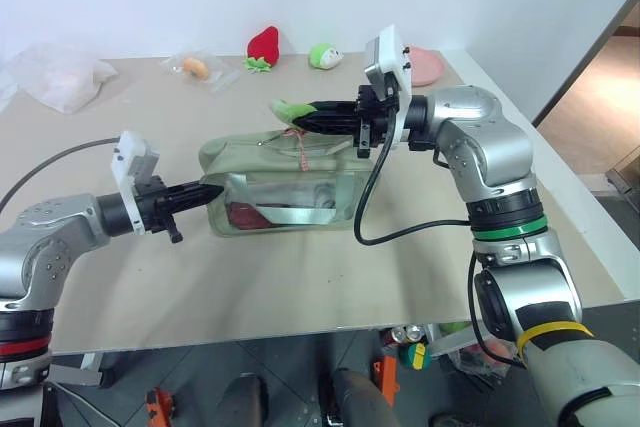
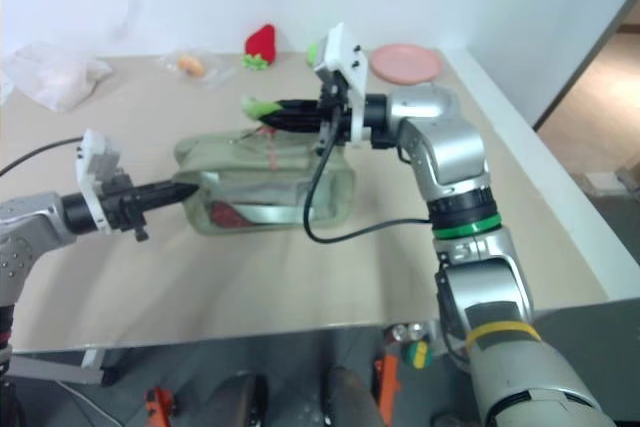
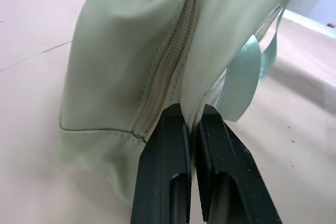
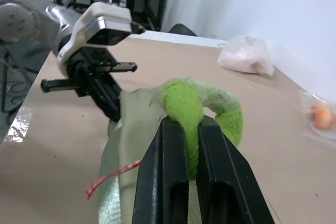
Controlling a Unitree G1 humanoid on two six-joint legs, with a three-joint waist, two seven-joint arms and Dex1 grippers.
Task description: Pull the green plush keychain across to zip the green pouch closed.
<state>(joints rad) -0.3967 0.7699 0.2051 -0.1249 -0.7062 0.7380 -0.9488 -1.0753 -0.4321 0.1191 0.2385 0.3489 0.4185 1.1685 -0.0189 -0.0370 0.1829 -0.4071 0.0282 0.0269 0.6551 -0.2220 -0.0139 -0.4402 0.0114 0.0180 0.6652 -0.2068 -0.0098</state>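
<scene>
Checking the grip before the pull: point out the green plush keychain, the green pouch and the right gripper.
green plush keychain [image 4: 229,115], right wrist view, fuzzy ring's outer curve.
green pouch [image 1: 232,155], left eye view, fabric top near its left end.
right gripper [image 1: 296,120], left eye view, fingertips shut on the keychain.

- The big flat tan table [image 1: 300,287] holds all the things.
- The pale green boxy cloth pouch [image 1: 283,187] with a see-through side lies near the middle of it.
- A crinkly clear plastic bag [image 1: 62,75] with something pink inside lies at the far left.
- A small clear wrapper [image 1: 197,68] with an orange thing in it lies near the back.
- A red strawberry soft toy [image 1: 263,47] sits beside it.
- A round green-and-white soft toy [image 1: 324,55] comes next.
- A flat pink plate [image 2: 406,63] rests at the far right corner.
</scene>
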